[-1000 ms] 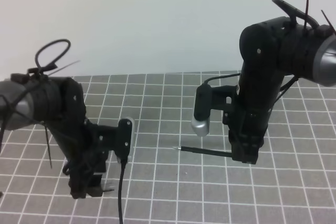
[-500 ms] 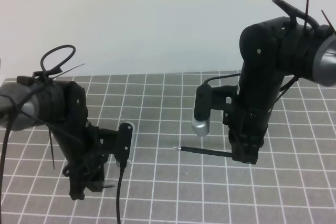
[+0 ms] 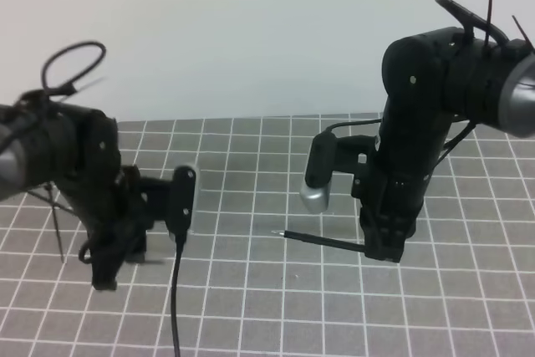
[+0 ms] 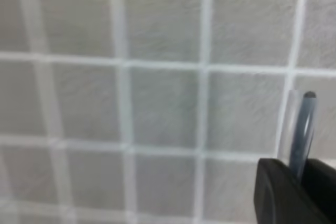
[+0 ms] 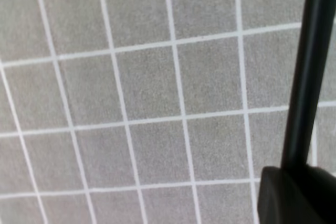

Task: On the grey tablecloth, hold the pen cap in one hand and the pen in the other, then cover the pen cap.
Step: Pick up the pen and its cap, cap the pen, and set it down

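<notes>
The grey tablecloth [image 3: 251,290] covers the table. My right gripper [image 3: 380,250] is shut on the pen [image 3: 322,242], which sticks out level to the left above the cloth, its silvery tip pointing at the left arm. In the right wrist view the black pen shaft [image 5: 310,66] rises from the shut gripper [image 5: 296,174]. My left gripper [image 3: 107,277] hangs above the cloth at the left. In the left wrist view it [image 4: 299,169] is shut on the pen cap [image 4: 303,124], a short grey tube poking out between the fingers. The cap is too blurred to make out in the high view.
A black cable [image 3: 175,307] hangs from the left wrist camera [image 3: 182,194] down to the front edge. The right wrist camera [image 3: 318,175] juts out above the pen. A pale wall stands behind the table.
My left arm has risen and swung to the left with the pen cap in its gripper. The right arm and pen have hardly moved.
</notes>
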`<action>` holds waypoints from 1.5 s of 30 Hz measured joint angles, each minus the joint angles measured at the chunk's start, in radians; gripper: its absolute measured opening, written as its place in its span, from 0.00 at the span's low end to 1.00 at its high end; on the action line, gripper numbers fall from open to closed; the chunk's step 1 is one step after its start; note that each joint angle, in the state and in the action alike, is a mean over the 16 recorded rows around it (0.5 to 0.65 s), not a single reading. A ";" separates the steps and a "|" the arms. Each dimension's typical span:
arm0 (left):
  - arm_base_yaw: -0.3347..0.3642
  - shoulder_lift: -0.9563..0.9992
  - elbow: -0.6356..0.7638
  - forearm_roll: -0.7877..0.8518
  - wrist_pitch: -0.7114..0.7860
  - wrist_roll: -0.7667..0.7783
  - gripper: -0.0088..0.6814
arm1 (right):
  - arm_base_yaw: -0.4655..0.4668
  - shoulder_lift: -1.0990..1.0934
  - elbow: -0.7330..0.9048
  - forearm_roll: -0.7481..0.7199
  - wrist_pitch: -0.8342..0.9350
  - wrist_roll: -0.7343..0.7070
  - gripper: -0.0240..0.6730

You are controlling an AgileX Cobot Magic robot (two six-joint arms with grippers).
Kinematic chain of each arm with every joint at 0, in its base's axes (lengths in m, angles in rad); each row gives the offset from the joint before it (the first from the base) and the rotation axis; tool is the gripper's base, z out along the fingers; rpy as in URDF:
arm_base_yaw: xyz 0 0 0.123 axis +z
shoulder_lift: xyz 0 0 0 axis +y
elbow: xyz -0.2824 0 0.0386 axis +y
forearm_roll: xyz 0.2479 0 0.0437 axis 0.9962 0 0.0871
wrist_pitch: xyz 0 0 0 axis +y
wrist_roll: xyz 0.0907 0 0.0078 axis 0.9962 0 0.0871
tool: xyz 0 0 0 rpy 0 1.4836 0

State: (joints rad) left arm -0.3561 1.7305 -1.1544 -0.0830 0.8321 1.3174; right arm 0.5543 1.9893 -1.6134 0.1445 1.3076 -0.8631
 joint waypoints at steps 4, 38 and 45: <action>0.000 -0.067 0.000 0.016 -0.047 -0.007 0.01 | 0.000 -0.004 0.000 0.005 0.000 0.022 0.03; -0.023 -0.651 0.554 -0.005 -0.926 -0.016 0.01 | 0.080 -0.245 0.106 0.053 0.000 0.246 0.03; -0.084 -0.738 0.771 0.025 -1.253 -0.007 0.01 | 0.141 -0.272 0.135 0.055 0.000 0.276 0.03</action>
State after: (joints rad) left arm -0.4398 0.9921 -0.3838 -0.0577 -0.4209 1.3106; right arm 0.6956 1.7174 -1.4784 0.1990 1.3071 -0.5868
